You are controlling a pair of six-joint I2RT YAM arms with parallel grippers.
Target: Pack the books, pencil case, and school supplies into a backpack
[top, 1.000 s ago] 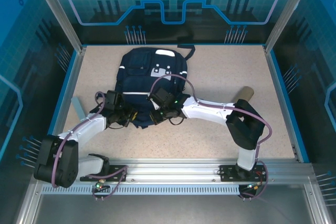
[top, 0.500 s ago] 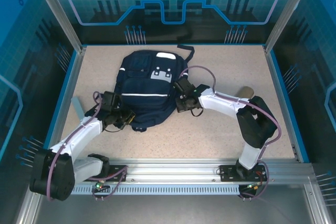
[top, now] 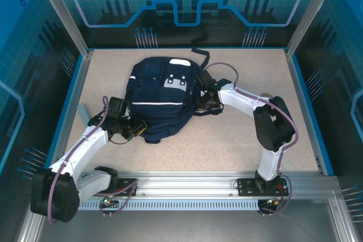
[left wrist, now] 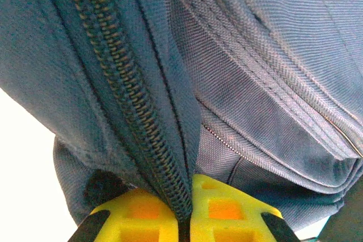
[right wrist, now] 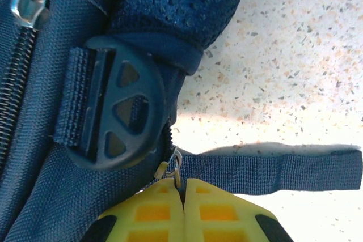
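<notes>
Left jaws: pinched tight, my yellow pads (left wrist: 227,213) meet on a fold of the backpack (left wrist: 255,83) fabric, right along a closed zip line (left wrist: 130,111) that runs up from the pinch. In the top view this grip sits at the pack's near-left corner.

Right jaws: also closed, yellow pads (right wrist: 218,211) pressed together with a small metal zipper pull (right wrist: 173,165) caught between the tips. Just above it is a black plastic buckle (right wrist: 116,111) on a webbing tab. A navy strap (right wrist: 272,171) runs off flat to the side over the speckled desk (right wrist: 295,55). A second silver slider (right wrist: 25,1) is at the top corner of that view. From above, this grip is at the pack's right side, about mid-height.

The backpack (top: 161,97) lies flat on the desk (top: 238,134), in the far half, a bit left of centre, top loop toward the far edge, grey patches facing up.

Pale blue-grey flat item (top: 84,114) by the left edge; can't tell what. Tan rounded item (top: 265,99) toward the right edge, partly behind the right arm (top: 266,128).
</notes>
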